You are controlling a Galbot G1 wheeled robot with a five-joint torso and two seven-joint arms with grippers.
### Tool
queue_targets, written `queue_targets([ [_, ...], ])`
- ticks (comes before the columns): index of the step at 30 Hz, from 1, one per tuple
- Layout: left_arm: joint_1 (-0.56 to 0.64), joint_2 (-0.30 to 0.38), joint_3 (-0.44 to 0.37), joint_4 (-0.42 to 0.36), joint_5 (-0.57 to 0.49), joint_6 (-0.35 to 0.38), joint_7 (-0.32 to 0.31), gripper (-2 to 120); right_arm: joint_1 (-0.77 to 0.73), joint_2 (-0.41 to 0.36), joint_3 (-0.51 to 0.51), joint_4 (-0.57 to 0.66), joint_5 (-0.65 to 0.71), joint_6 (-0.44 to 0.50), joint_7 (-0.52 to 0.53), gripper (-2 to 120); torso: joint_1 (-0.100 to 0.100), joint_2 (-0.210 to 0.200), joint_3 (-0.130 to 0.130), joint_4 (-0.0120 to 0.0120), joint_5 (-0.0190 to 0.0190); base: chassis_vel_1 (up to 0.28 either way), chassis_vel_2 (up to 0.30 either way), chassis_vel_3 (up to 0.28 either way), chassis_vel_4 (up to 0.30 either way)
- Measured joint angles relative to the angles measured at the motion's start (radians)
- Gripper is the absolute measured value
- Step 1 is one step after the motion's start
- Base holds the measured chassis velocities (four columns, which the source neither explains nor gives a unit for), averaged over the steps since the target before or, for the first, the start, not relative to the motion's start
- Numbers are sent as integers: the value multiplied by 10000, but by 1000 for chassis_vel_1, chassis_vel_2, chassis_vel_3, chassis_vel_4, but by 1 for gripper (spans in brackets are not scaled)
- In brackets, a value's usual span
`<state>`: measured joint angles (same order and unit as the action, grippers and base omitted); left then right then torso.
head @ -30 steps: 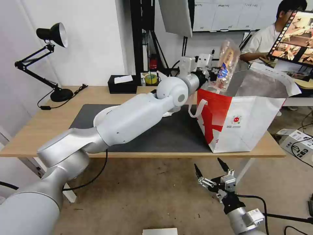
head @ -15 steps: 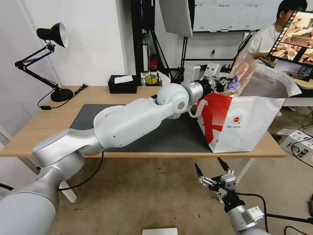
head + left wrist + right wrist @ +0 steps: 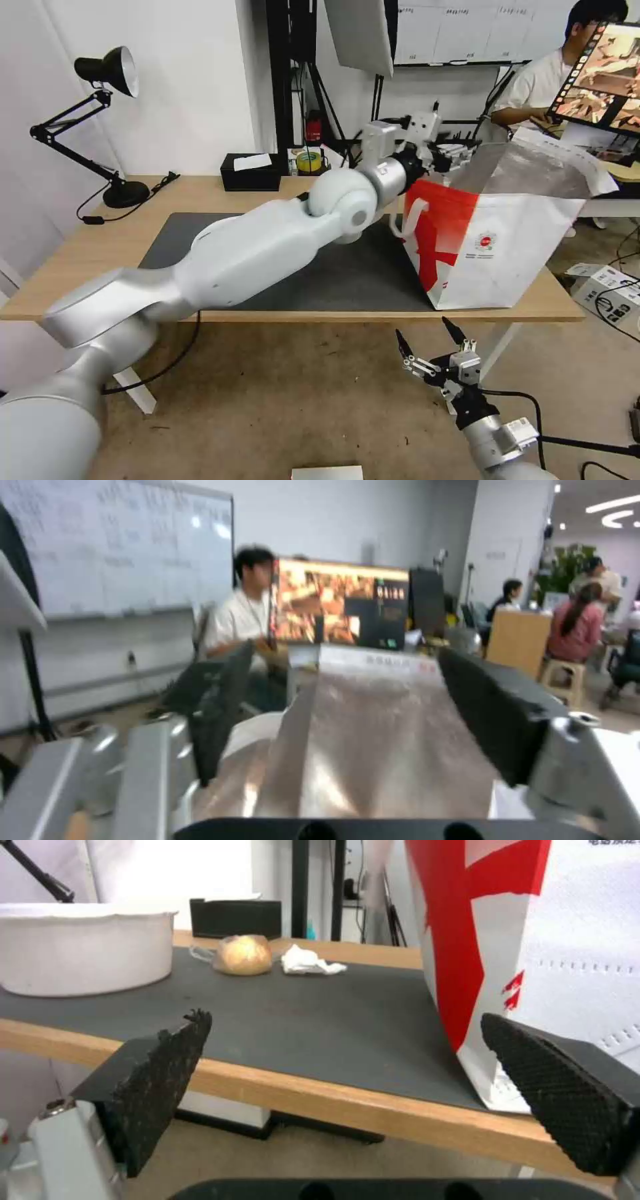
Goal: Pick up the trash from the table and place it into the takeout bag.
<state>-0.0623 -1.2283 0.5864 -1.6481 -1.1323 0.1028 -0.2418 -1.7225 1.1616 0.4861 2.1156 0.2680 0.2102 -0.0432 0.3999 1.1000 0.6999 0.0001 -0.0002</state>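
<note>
The red-and-white takeout bag stands open at the right end of the table, its foil lining showing. My left gripper hovers over the bag's near rim, open and empty; its dark fingers frame the lining in the left wrist view. My right gripper is held open in front of the table's front edge, a little above the table top's height, holding nothing. From there I see trash on the dark mat: a white bowl, a small tan knotted bag and a crumpled tissue.
A black desk lamp stands at the table's far left and a black tissue box at the back edge, beside a tape roll. A person sits at a monitor behind the bag. Boxes lie on the floor at right.
The clear plastic wrapper held in my left gripper above the bag is gone from it, and that gripper now stands open, drawn slightly back. The right arm has barely moved.
</note>
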Motion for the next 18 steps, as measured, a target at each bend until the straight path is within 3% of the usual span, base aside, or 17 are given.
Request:
queue_targets([
  [3, 491, 549, 23, -415, 1456, -1216, -597, 95, -9, -16, 23, 88, 51, 0, 7, 100, 0, 0, 0, -2, 0, 0, 0, 0, 0],
  [4, 491, 549, 23, -415, 1456, -1216, -597, 95, -9, -16, 23, 88, 51, 0, 7, 100, 0, 0, 0, -2, 0, 0, 0, 0, 0],
  [7, 1566, 1572, 6, -1204, 2403, -1685, -1071, 100, 12, -17, 32, 229, 160, 2, 13, 100, 1, 0, 0, -2, -1, 0, 0, 0, 0],
  [8, 1566, 1572, 6, -1204, 2403, -1685, -1071, 100, 12, -17, 32, 229, 160, 2, 13, 100, 1, 0, 0, -2, -1, 0, 0, 0, 0],
  [10, 2790, 2517, -671, -1785, 3256, -1699, -1127, 100, 34, -19, 21, 321, 169, 18, 27, 100, 0, 0, 0, 1, -3, 0, 0, 0, 0],
  [11, 2790, 2517, -671, -1785, 3256, -1699, -1127, 100, 34, -19, 21, 321, 169, 18, 27, 100, 0, 0, 0, 1, -3, 0, 0, 0, 0],
  [13, 3860, 3091, -1618, -2068, 3964, -1719, -1126, 100, 75, -8, -12, 363, 158, 31, 52, 100, 0, 1, 0, 0, -2, 0, 0, 0, 0],
  [14, 3860, 3091, -1618, -2068, 3964, -1719, -1126, 100, 75, -8, -12, 363, 158, 31, 52, 100, 0, 1, 0, 0, -2, 0, 0, 0, 0],
  [17, 5674, 3773, -2967, -2460, 4792, -1738, -983, 100, 205, 18, -143, 401, 135, 42, 159, 100, 0, 0, 0, 2, -5, 0, 0, 0, 0],
  [18, 5674, 3773, -2967, -2460, 4792, -1738, -983, 100, 205, 18, -143, 401, 135, 42, 159, 100, 0, 0, 0, 2, -5, 0, 0, 0, 0],
])
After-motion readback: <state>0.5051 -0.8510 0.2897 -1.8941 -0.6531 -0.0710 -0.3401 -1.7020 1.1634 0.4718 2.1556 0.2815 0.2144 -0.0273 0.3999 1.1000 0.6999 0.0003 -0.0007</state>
